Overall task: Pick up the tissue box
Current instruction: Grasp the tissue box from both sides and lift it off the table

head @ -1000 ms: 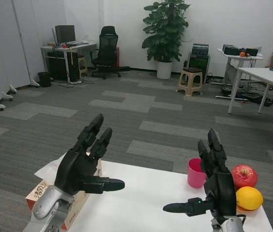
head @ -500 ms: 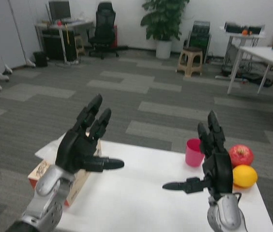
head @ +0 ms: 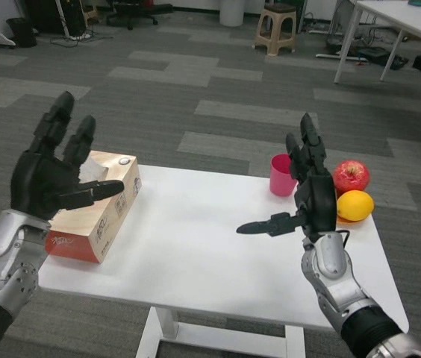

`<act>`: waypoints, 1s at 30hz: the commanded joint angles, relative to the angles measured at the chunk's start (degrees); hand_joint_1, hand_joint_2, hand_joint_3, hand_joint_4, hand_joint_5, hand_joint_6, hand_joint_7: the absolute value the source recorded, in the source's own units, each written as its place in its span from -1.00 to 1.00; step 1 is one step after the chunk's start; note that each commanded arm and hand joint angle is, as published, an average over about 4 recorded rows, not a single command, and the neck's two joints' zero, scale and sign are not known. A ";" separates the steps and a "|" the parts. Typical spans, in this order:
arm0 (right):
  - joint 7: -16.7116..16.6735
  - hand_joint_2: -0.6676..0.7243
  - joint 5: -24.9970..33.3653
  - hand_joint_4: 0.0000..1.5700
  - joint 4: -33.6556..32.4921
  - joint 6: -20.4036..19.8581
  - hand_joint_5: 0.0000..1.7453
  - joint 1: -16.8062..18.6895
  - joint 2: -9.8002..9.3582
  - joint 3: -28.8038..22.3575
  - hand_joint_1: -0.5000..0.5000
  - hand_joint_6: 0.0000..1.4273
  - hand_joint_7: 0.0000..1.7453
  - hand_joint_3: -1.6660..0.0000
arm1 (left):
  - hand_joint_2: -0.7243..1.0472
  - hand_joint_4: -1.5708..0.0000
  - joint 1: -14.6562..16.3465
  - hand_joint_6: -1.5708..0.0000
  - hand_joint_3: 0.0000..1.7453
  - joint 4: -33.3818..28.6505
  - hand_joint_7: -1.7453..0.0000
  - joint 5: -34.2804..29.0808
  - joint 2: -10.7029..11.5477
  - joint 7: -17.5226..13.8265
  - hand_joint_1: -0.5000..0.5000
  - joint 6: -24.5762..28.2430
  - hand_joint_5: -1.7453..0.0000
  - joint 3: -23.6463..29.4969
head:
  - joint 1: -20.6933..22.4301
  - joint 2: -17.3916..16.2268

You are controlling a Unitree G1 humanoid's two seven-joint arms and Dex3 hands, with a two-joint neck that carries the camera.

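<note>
1. A white worktop (head: 195, 246) stands on a grey carpeted floor (head: 195, 97).
2. The tissue box (head: 98, 209) lies at the worktop's left end.
3. The left hand (head: 50, 171) hovers over the box with fingers spread, grasping nothing.
4. The right hand (head: 307, 201) is raised over the right side, fingers apart, empty.
5. A pink cup (head: 281, 175), a red apple (head: 351, 176) and a lemon (head: 354, 206) sit at the far right.

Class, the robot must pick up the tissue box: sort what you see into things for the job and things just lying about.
For the job: tissue box, left hand, right hand.

Lying about: pink cup, apple, lemon.
</note>
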 commanded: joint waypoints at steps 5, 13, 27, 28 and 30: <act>-0.17 0.18 0.30 -0.71 2.50 -0.55 -1.00 -2.15 0.30 0.80 -0.92 -1.00 -1.00 0.81 | 0.83 1.00 3.38 1.00 -1.00 0.30 1.00 -6.62 7.01 -0.73 1.00 1.53 1.00 1.80 | 0.20 -0.75; -0.17 0.18 0.34 -0.71 5.31 -0.64 -1.00 -3.38 1.09 1.59 -0.92 -1.00 -1.00 0.81 | 0.93 1.00 5.23 1.00 -1.00 6.45 1.00 -13.78 12.24 -1.70 1.00 2.98 1.00 4.70 | 0.78 -1.21; -0.17 0.18 0.34 -0.71 8.26 -0.55 -1.00 -4.98 1.69 3.02 -0.92 -1.00 -1.00 0.81 | 1.00 1.00 4.52 1.00 -1.00 24.31 1.00 -19.56 20.37 -3.26 1.00 5.44 1.00 0.86 | 2.64 -0.10; -0.17 0.20 0.34 -0.71 8.44 -0.55 -1.00 -5.09 1.71 3.09 -0.92 -1.00 -1.00 0.81 | 1.00 1.00 4.39 1.00 -0.98 25.35 1.00 -19.80 20.81 -3.28 1.00 5.44 1.00 0.09 | 2.98 0.14; -0.17 0.23 0.34 -0.71 8.79 -0.55 -1.00 -5.35 1.66 3.35 -0.92 -1.00 -1.00 0.81 | 1.00 1.00 4.04 1.00 -0.95 27.02 1.00 -19.84 21.47 -3.33 1.00 5.44 1.00 -1.36 | 2.99 0.06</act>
